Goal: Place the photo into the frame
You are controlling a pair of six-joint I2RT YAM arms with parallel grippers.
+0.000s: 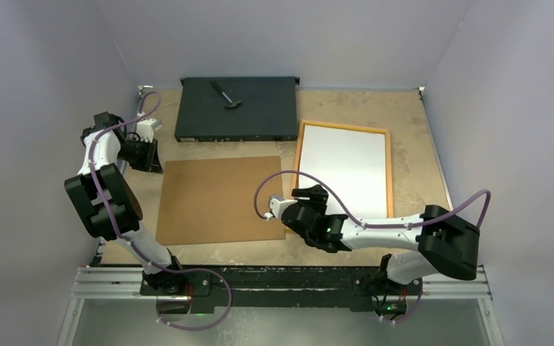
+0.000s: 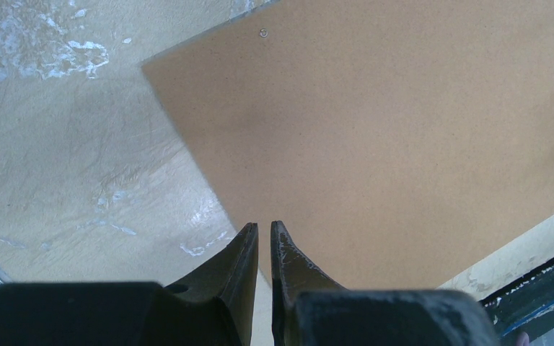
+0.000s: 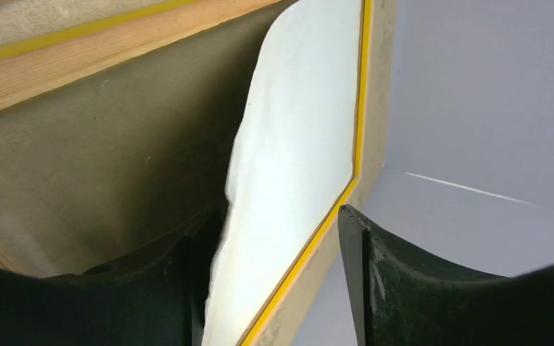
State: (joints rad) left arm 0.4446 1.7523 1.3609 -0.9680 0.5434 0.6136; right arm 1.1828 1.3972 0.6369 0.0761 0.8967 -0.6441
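Observation:
The frame (image 1: 389, 173), with its yellow-orange border, lies flat on the right side of the table. The photo (image 1: 346, 169) rests inside it, white back up. My right gripper (image 1: 306, 193) is at the frame's near-left corner. In the right wrist view its jaws stand open, with the photo's edge (image 3: 296, 144) and the frame's yellow rim (image 3: 363, 108) running between the fingers (image 3: 375, 274), and nothing is pinched. My left gripper (image 1: 151, 164) hovers at the far-left corner of the brown board, shut and empty (image 2: 263, 229).
A plain brown backing board (image 1: 220, 198) (image 2: 375, 137) lies in the middle of the table. A flat black box (image 1: 260, 115) sits at the back, with a small hammer-like tool (image 1: 225, 95) on top. Grey walls enclose the table on three sides.

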